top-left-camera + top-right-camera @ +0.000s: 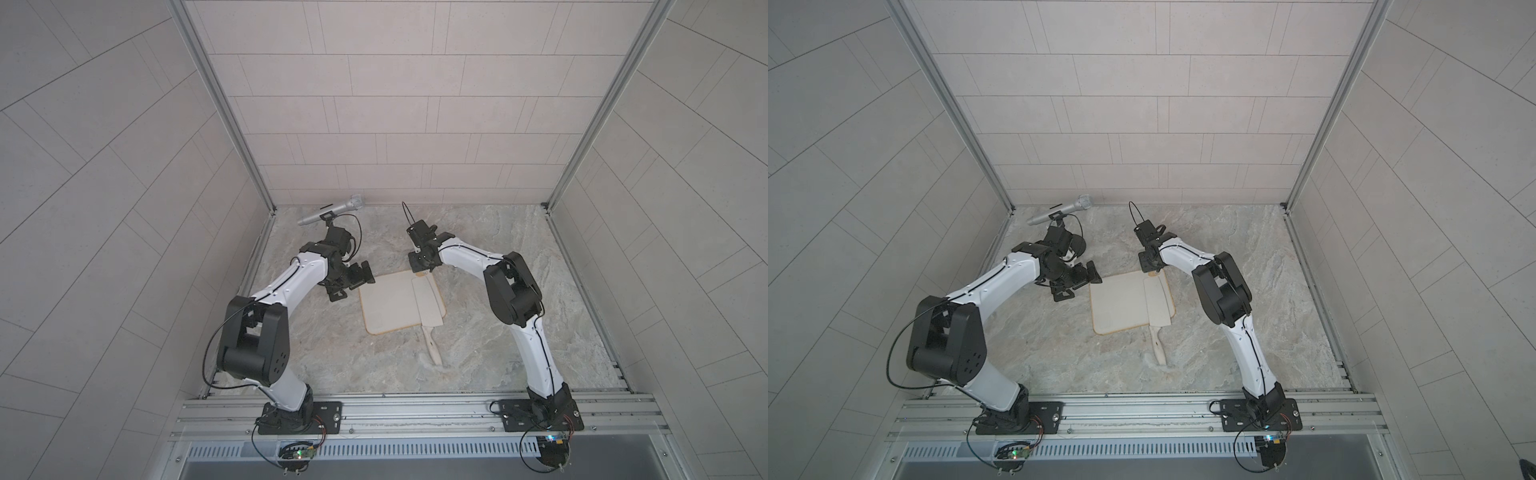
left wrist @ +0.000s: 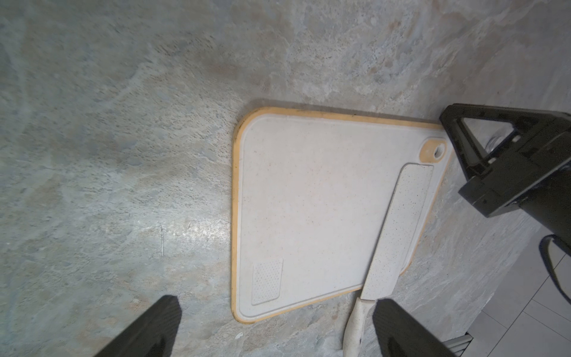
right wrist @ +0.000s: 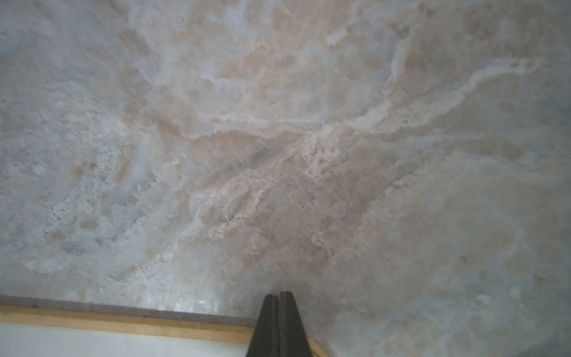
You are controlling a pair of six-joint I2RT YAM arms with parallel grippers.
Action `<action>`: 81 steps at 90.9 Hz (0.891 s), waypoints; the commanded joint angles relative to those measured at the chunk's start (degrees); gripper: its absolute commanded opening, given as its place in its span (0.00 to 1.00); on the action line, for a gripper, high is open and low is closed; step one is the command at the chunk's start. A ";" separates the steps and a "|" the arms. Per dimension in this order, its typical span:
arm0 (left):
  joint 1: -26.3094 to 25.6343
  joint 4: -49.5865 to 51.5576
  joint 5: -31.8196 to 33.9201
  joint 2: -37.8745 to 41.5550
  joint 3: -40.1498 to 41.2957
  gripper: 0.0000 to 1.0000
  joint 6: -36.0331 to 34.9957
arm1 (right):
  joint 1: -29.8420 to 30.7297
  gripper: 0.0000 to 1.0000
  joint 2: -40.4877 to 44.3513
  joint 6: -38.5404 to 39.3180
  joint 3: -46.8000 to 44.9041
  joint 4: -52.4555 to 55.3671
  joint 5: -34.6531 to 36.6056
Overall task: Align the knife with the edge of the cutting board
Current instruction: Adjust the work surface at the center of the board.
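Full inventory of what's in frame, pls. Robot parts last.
cutting board: 1, cream-white with a tan rim, flat on the tabletop between the arms
knife: 1, whitish blade and cream handle, blade flat on the board along the side nearest the right arm, handle sticking out past the near edge onto the tabletop
microphone: 1, silver, held up on a black stand at the back wall on the left arm's side
tabletop: 1, grey-beige marble pattern
walls: 3, grey tile, back and both sides
rail: 1, aluminium, front edge
left arm: 1, white and black
right arm: 1, white and black
left gripper: 1, black, jaws wide open, empty
right gripper: 1, black, jaws shut, empty, by the board's far corner
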State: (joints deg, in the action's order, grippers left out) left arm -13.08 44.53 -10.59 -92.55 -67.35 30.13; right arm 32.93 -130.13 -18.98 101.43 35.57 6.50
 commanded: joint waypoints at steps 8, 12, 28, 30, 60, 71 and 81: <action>0.35 1.55 0.60 -2.13 -0.97 1.00 -1.12 | 1.16 0.00 2.16 -3.25 -6.61 2.81 0.43; 0.41 1.69 0.71 -2.40 -0.95 1.00 -1.13 | 1.33 0.00 2.87 -3.83 -7.52 2.64 0.63; 0.45 1.86 0.90 -2.92 -0.96 1.00 -1.29 | 2.11 0.00 5.27 -5.98 -11.46 1.73 1.45; 0.43 1.87 0.92 -3.01 -1.01 1.00 -1.28 | 2.24 0.00 5.59 -6.24 -11.85 1.68 1.59; 0.43 2.19 1.10 -4.66 -1.36 1.00 -1.48 | 2.76 0.00 10.02 -9.19 -16.12 0.59 2.01; 0.43 2.44 1.33 -5.46 -1.51 1.00 -1.65 | 2.92 0.00 11.16 -8.48 -13.67 2.68 2.01; 0.43 2.60 1.57 -5.62 -1.66 1.00 -1.74 | 3.15 0.04 13.25 -7.69 -11.39 4.84 2.14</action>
State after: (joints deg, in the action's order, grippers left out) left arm -12.86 45.50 -9.54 -97.25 -67.57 29.52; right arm 35.31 -120.97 -27.05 87.83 34.79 8.95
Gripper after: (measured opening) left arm 0.994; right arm 0.047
